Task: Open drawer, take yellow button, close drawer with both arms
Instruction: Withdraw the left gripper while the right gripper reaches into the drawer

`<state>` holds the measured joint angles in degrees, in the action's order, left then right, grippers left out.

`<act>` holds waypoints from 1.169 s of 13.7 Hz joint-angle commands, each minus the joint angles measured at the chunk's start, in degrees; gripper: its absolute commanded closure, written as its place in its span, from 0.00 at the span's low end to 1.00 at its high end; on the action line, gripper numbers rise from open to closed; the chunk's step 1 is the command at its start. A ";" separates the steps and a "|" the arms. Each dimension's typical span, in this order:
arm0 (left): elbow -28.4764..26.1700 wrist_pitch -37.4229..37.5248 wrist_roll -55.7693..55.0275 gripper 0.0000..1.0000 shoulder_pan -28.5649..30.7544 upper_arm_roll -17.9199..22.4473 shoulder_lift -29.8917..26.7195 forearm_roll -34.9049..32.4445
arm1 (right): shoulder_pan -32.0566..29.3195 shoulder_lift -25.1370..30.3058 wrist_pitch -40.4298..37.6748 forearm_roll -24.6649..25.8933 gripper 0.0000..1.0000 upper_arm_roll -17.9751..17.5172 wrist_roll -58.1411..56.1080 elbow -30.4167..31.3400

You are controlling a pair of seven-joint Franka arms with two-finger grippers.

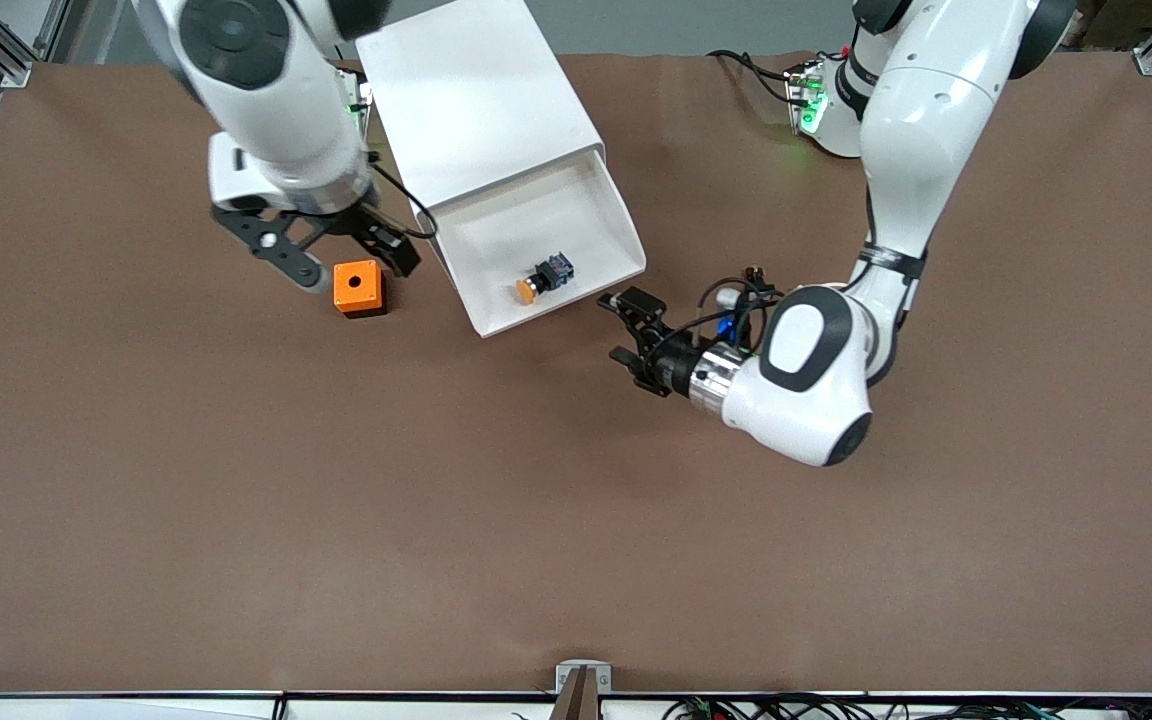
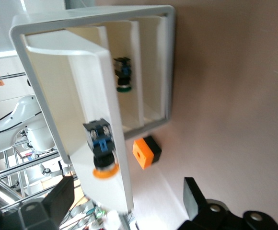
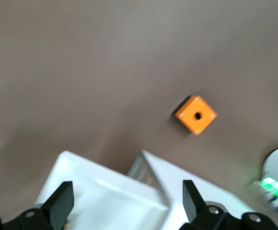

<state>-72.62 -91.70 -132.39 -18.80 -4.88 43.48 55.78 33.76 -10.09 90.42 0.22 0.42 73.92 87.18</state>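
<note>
The white cabinet [image 1: 476,100] lies with its uppermost drawer [image 1: 496,240] pulled out. The button [image 1: 543,277], with an orange cap and a black-and-blue body, lies in the drawer near its front edge. My left gripper [image 1: 621,328] is open and empty beside the drawer's front corner, apart from it, at the left arm's end. The left wrist view shows the drawer [image 2: 57,105], the button [image 2: 102,153] and my left gripper [image 2: 127,206]. My right gripper [image 1: 351,262] is open and empty over the orange cube. In the right wrist view my right gripper [image 3: 127,203] is open over the cabinet [image 3: 105,191].
An orange cube with a hole [image 1: 358,288] sits on the brown table beside the cabinet, toward the right arm's end; it also shows in the wrist views [image 2: 146,152] [image 3: 195,115]. A green-capped button [image 2: 123,76] lies in a lower drawer. A green-lit base [image 1: 816,100] stands by the left arm.
</note>
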 commanded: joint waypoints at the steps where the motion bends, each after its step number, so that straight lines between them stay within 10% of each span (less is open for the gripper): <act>1: 0.64 0.38 7.82 0.00 3.06 1.36 -0.06 0.21 | 3.41 -3.35 3.26 0.13 0.00 0.46 10.34 -1.84; 10: 0.64 0.82 34.09 0.00 5.00 12.34 -1.55 -2.07 | 7.72 -10.92 8.45 -4.78 0.00 0.46 21.79 -4.57; 16: 0.72 0.03 55.98 0.00 5.09 13.50 -4.28 -16.54 | 9.31 -13.29 11.97 -5.67 0.00 0.46 21.80 -4.65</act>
<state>-71.53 -91.59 -82.45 -13.35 8.52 40.76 44.68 42.14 -21.91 101.98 -4.72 0.43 95.02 84.37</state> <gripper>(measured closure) 0.000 0.000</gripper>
